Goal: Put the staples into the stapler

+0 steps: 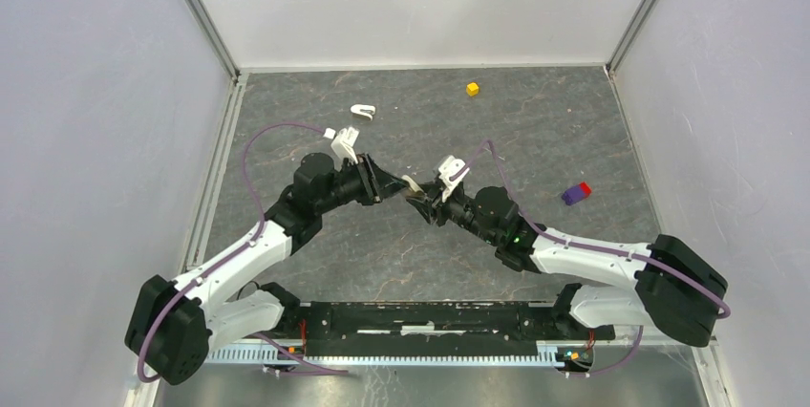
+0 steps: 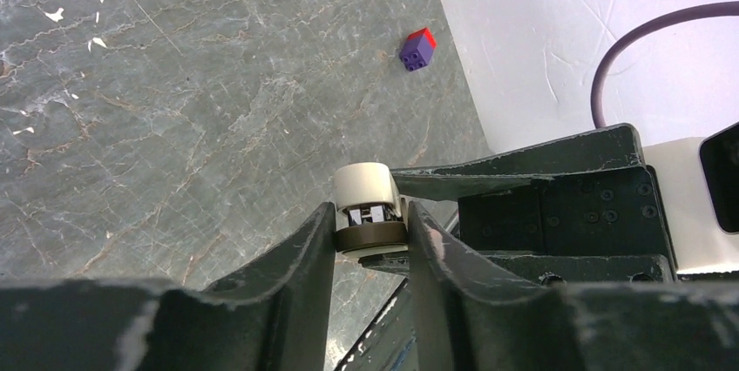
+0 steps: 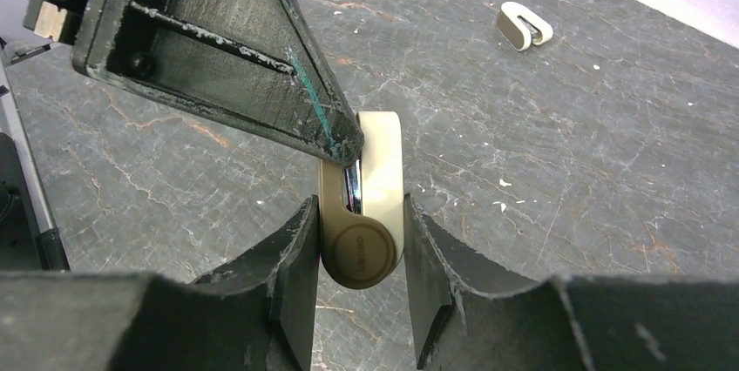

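Observation:
The small white stapler hangs above the table's middle, held in my right gripper. My right gripper is shut on its round hinge end, one finger pressing the white arm's outer face, the other the brown arm's. My left gripper is opening around the stapler's other end, where the white arm, the brown arm and a bit of the metal channel show between the fingers. In the right wrist view, a finger of the left gripper covers the stapler's far part. The staples are not in view as a separate piece.
A small white hinged piece lies on the dark stone-patterned floor at the back. A yellow cube sits near the back wall. A purple and red brick lies to the right. White walls close in three sides.

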Available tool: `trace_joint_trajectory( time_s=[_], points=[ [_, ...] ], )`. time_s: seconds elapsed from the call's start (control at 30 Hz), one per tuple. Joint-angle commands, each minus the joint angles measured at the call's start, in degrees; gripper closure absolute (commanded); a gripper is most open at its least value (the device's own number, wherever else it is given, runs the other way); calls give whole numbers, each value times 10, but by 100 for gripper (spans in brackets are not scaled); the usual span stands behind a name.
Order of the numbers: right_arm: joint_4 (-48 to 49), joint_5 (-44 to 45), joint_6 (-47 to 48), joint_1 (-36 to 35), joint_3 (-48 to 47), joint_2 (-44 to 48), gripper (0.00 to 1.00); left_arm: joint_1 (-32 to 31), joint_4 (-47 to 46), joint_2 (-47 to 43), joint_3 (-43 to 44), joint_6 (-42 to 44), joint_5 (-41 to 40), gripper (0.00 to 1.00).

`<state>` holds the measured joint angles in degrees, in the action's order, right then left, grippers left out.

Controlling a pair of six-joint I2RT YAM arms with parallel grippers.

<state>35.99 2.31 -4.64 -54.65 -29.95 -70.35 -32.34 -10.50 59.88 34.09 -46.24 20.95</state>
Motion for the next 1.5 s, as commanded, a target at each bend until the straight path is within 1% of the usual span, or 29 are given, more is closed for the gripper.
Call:
trace_joint_trajectory(
  time_s=[0.0, 0.07, 0.17, 0.2, 0.27, 0.3, 0.37, 0.4, 0.43, 0.47, 0.5, 0.53, 0.6, 0.63, 0.7, 0.8, 0.9, 0.97, 1.0, 1.1, 1.17, 1.27, 1.4, 1.47],
  points=[
    [55, 19, -16, -2, -13, -7, 70, 0, -26, 13, 21, -33, 29, 51],
    [59, 25, -19, -3, -12, -8, 71, 0, -25, 17, 25, -36, 27, 42],
    [65, 26, -20, -2, -12, -8, 70, 0, -25, 25, 27, -37, 20, 42],
    [64, 25, -20, -3, -13, -9, 70, -1, -28, 30, 27, -38, 20, 45],
    [62, 25, -20, -3, -13, -9, 70, -2, -37, 32, 24, -42, 20, 55],
    [62, 27, -20, -3, -11, -8, 70, -3, -42, 32, 21, -43, 18, 64],
    [61, 26, -21, -3, -5, -4, 67, -3, -48, 26, 18, -41, 15, 74],
    [58, 15, -20, -3, -2, 1, 63, -3, -48, 21, 18, -35, 13, 78],
    [49, 7, -11, -2, -1, 4, 57, -3, -43, 14, 21, -22, 12, 81],
    [43, -6, 14, -1, 1, 10, 47, -3, -29, 6, 27, -6, 8, 84],
    [34, -8, 37, -1, 6, 18, 39, -3, -16, -2, 35, 17, 7, 86],
    [26, -11, 55, 3, 11, 30, 36, -3, -1, -10, 44, 44, 12, 89],
    [1, -67, 81, 19, 14, 61, 33, -3, 38, -24, 64, 102, 29, 97],
    [-22, -95, 92, 24, 8, 82, 32, -3, 65, -30, 78, 135, 37, 98],
    [-71, -123, 100, 31, -7, 117, 32, -3, 116, -41, 103, 198, 50, 98],
    [-127, -157, 59, 57, -26, 156, 34, -3, 161, -54, 124, 288, 99, 98],
    [-143, -182, -36, 104, -40, 179, 39, -3, 196, -61, 140, 368, 128, 98],
    [-160, -188, -102, 122, -63, 182, 42, -3, 212, -61, 145, 410, 126, 98],
    [-168, -185, -129, 124, -77, 182, 41, -4, 218, -58, 145, 428, 115, 98],
    [-158, -178, -202, 124, -93, 176, 39, -9, 233, -50, 153, 461, 89, 98],
    [-161, -179, -222, 124, -110, 156, 40, -16, 228, -49, 154, 487, 78, 98],
    [-216, -162, -239, 124, -156, 114, 43, -29, 222, -52, 153, 507, 50, 98],
    [-186, -164, -283, 123, -162, 75, 45, -43, 222, -50, 155, 516, 16, 98],
    [-177, -162, -295, 123, -169, 51, 47, -45, 226, -46, 160, 501, -5, 98]
  ],
)
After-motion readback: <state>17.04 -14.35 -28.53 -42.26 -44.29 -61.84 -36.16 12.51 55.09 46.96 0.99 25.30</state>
